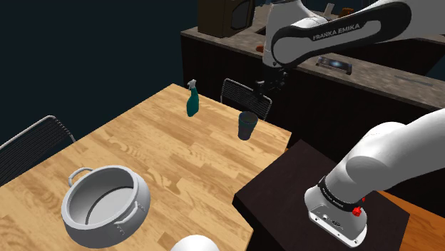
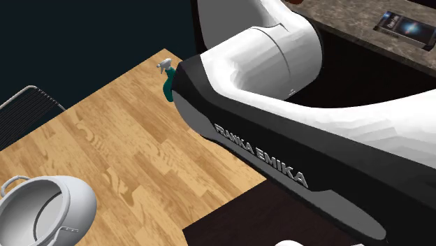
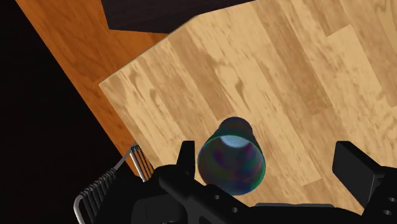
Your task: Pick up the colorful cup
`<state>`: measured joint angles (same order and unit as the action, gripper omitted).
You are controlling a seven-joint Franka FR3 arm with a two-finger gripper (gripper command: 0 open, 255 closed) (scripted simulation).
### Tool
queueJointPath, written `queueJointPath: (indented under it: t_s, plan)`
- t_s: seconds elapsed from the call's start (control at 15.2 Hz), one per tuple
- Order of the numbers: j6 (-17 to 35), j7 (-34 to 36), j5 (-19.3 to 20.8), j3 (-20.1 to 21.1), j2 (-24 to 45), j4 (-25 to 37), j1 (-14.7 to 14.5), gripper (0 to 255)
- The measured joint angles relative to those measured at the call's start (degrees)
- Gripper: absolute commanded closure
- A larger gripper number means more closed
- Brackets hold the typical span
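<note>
Cup [image 3: 231, 162] stands untouched beneath the end effector [image 3: 267, 154], shown wide open by wrist view.

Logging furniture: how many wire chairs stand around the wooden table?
2. One black wire chair beside the light wooden table, at the shoulder view's left; the other at its far edge, behind the dark iridescent cup. The white arm may hide more.

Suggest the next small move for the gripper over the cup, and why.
Probably a slight sideways shift to centre before lowering: the open gripper hangs above the upright cup, which in the wrist view sits close to one finger and far from the other.
</note>
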<state>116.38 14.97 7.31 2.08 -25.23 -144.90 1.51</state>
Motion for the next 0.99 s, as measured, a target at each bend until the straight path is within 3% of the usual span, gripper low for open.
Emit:
queueJointPath:
  t_s: [0.46,0.99]
  plan:
    - [13.69,2.92,2.02,0.07,15.79,1.78,1.05,0]
    - [24.18,6.78,5.07,-0.29,34.31,9.42,1.53,0]
